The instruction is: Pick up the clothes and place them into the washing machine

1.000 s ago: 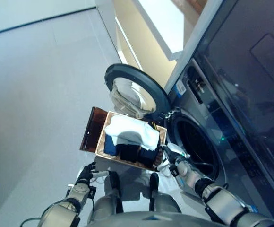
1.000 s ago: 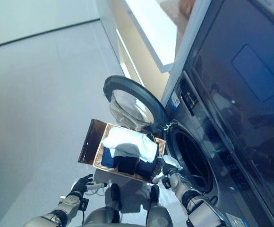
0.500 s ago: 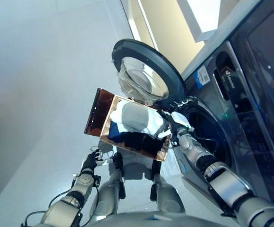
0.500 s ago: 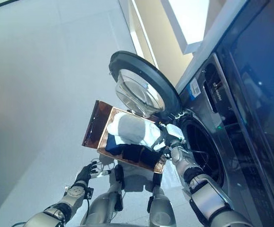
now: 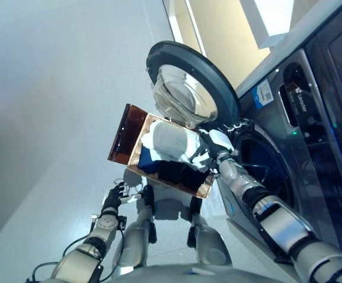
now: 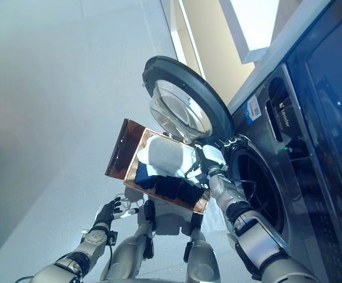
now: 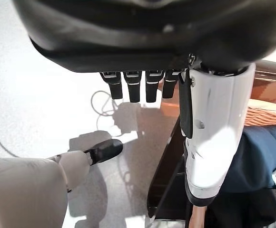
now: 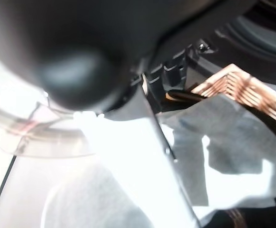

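Note:
A shallow wicker basket (image 5: 134,154) rests on a low dark brown box (image 5: 122,132) beside the washing machine. A white cloth (image 5: 170,138) lies on top of dark blue and black clothes (image 5: 159,170) in it. My right hand (image 5: 210,147) lies on the white cloth at the basket's end nearest the machine; in the right wrist view its thumb lies along the cloth (image 8: 223,137) by the wicker rim (image 8: 238,85). My left hand (image 5: 113,197) hangs low over the floor, away from the basket, open and empty, with straight fingers (image 7: 138,85).
The machine's round door (image 5: 188,88) stands wide open just behind the basket. The dark drum opening (image 5: 262,171) is right of the basket, next to my right arm. Pale floor (image 5: 53,118) spreads to the left.
My right hand has moved from the basket's near corner onto the white cloth. The camera has shifted. My left hand has stayed where it was.

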{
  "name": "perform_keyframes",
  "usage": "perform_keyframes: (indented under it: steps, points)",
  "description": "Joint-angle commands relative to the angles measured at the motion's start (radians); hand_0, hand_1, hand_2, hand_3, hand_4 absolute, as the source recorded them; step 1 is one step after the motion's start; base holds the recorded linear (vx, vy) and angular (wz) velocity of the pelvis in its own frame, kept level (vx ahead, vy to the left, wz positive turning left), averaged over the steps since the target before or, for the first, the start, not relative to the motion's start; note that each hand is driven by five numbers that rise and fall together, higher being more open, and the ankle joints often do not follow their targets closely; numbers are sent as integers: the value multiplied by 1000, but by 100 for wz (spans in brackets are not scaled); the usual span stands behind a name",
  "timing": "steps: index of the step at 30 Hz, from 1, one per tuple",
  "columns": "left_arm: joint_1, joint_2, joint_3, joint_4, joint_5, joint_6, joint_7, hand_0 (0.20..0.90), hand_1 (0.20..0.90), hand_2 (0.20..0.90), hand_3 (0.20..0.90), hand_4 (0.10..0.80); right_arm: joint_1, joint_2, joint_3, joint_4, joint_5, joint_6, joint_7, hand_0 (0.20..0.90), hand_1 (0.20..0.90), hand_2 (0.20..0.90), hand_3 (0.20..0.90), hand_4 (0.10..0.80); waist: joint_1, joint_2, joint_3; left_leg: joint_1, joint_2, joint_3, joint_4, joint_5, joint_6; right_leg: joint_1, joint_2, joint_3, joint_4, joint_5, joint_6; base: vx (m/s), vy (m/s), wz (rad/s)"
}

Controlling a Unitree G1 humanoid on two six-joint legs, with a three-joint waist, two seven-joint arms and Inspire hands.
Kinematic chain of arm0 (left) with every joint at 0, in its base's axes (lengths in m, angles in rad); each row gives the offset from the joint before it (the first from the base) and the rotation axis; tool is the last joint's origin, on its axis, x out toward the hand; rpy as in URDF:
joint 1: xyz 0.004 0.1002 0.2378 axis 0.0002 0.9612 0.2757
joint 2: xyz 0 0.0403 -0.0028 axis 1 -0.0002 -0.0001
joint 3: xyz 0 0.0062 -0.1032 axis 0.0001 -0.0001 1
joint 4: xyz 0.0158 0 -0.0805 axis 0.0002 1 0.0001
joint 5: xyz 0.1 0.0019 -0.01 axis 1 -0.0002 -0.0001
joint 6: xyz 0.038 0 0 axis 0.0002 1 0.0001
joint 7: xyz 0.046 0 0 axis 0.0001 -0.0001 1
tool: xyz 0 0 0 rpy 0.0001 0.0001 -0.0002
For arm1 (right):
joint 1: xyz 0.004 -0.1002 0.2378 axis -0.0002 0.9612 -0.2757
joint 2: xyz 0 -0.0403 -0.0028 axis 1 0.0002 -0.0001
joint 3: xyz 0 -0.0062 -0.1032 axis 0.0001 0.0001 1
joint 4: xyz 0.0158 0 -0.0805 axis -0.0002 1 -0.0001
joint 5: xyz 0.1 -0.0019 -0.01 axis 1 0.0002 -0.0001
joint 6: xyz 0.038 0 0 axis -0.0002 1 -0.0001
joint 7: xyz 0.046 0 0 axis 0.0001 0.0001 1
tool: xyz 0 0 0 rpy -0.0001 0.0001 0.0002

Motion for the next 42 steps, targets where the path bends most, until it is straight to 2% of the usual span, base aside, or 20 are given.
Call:
perform_keyframes:
  steps: [1, 13, 19, 26, 42]
  points:
    - [-30, 16, -26, 4, -18, -40, 40, 900, 900, 900, 900, 800, -128, -4, 26, -16, -14, -26, -47, 900, 900, 900, 900, 800, 23, -18, -23, 7, 15, -5, -8, -6, -116, -63, -95, 40, 63, 66, 73, -5, 2, 5]
    - [-48, 22, -41, -100, -116, -68, 45, 900, 900, 900, 900, 800, -218, -10, 64, 27, -35, 1, -59, 900, 900, 900, 900, 800, 52, 4, 28, -58, 5, -30, -8, 16, -120, -109, -100, 16, 85, 65, 75, 2, 8, 9]
    - [-59, 26, -51, -161, -154, -81, 64, 900, 900, 900, 900, 800, -288, -7, 74, 76, -40, 17, -74, 900, 900, 900, 900, 800, 71, 23, 52, -110, -11, -52, -8, 26, -122, -142, -114, -11, 87, 73, 81, 5, 36, 18]
    - [-66, 44, -38, -231, -222, -102, 75, 900, 900, 900, 900, 800, -392, -10, 88, 124, -40, 34, -93, 900, 900, 900, 900, 800, 91, 40, 82, -172, -25, -71, -8, 38, -113, -210, -120, 0, 107, 79, 82, -17, 52, 3]
    - [-86, 29, -43, -251, -267, -115, 110, 900, 900, 900, 900, 800, -497, -2, 109, 174, -51, 47, -129, 900, 900, 900, 900, 800, 106, 32, 99, -234, -39, -102, -8, 45, -92, -287, -119, 33, 109, 94, 83, -12, 31, -4]
